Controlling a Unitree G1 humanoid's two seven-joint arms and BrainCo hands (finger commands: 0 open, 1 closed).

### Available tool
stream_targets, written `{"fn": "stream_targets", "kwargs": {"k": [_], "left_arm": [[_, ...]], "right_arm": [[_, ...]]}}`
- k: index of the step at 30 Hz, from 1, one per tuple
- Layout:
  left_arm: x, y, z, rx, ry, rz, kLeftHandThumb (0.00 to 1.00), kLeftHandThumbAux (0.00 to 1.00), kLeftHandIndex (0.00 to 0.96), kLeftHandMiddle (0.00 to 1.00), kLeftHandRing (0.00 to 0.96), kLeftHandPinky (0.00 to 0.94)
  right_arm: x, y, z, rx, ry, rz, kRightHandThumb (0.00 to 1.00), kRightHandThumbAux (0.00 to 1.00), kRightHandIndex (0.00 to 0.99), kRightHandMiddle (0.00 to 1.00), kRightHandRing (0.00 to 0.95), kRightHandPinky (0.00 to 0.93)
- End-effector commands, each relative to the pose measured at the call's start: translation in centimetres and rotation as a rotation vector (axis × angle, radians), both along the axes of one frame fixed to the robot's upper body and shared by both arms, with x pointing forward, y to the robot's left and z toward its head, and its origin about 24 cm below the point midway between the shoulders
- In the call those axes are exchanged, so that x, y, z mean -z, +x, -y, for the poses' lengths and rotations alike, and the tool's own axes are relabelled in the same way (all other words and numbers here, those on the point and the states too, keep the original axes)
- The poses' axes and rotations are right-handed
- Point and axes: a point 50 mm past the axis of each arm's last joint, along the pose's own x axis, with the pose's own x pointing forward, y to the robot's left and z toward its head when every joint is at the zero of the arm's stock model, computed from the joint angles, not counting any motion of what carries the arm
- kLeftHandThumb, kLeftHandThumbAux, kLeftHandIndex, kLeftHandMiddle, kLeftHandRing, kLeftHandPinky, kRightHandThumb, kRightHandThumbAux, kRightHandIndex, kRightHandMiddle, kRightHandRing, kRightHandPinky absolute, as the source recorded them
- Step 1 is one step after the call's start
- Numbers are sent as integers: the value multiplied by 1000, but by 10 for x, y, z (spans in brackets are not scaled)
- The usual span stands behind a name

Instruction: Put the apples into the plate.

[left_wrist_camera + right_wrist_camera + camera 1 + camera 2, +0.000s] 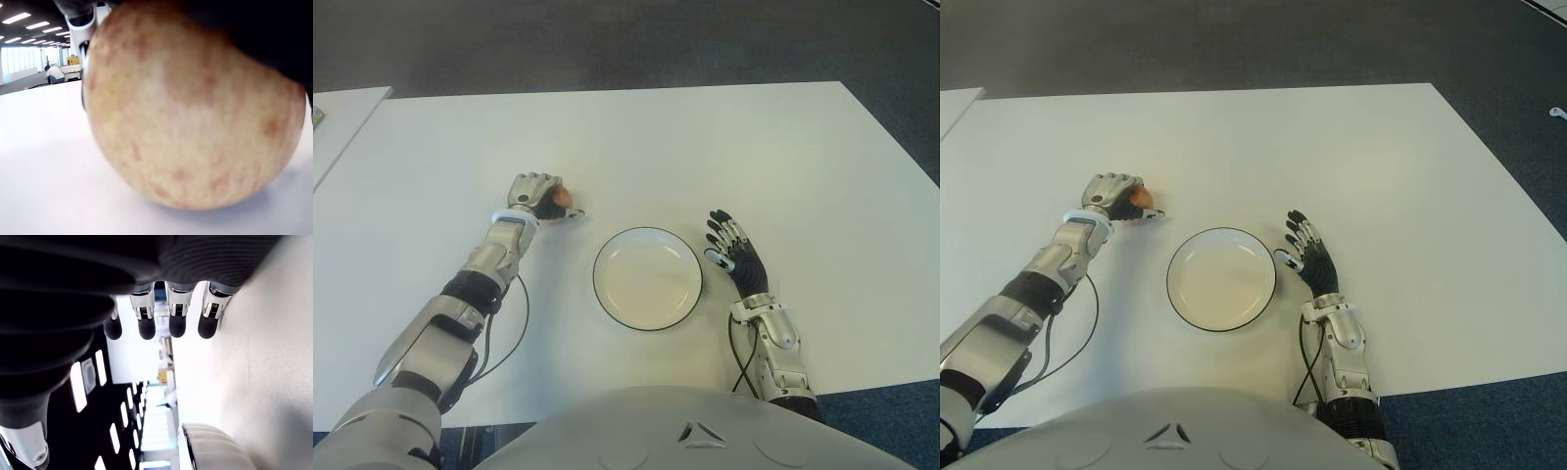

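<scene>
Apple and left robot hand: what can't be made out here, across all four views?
- Apple: in the eye views the left robot hand covers most of it; only an orange patch shows.
- Fingers' grip: the left wrist view is filled by the apple, so the contacts are hidden.
- Whether the apple is lifted or on the table: it is on the table.
- Plate: cut off by the right wrist view's edge, beside the open right robot hand.
- Other apples: none in view.
</scene>
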Motion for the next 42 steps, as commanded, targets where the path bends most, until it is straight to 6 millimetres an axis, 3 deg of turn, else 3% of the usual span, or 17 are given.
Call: {"fn": "stream_targets", "kwargs": {"k": [1,5,11,14,20,26,29,34,36,42], "left_arm": [[40,-32,-4,9,48,-208,955,644,456,493,463,449],[40,-32,-3,7,50,-211,956,644,455,494,464,428],[40,-33,-3,8,52,-206,955,645,447,493,468,545],[38,-34,-3,11,41,-194,955,645,444,493,472,538],[28,-29,-4,19,22,-157,952,647,420,491,490,673],[0,-19,0,15,-47,-1,951,649,406,494,504,704],[-38,-17,10,54,-102,128,950,649,399,495,512,741],[-68,-15,16,108,-104,219,950,650,392,500,521,778],[-74,-15,18,121,-102,236,893,660,399,520,698,791],[-95,-19,28,160,-125,281,858,666,403,534,810,801]], "right_arm": [[15,-9,4,16,13,-105,110,671,0,14,0,0],[15,-9,4,16,16,-107,115,668,0,14,0,0],[16,-10,4,14,18,-107,123,660,0,12,0,0],[16,-10,4,13,14,-106,126,657,0,12,0,0],[15,-10,5,12,5,-106,123,660,0,12,0,0],[16,-9,4,12,7,-106,117,660,0,14,0,0],[17,-8,4,10,8,-107,121,653,0,14,0,0],[19,-7,4,5,10,-109,131,641,0,12,0,0],[20,-7,4,5,10,-110,138,634,0,10,0,0],[20,-7,3,2,16,-108,147,629,0,9,0,0]]}}
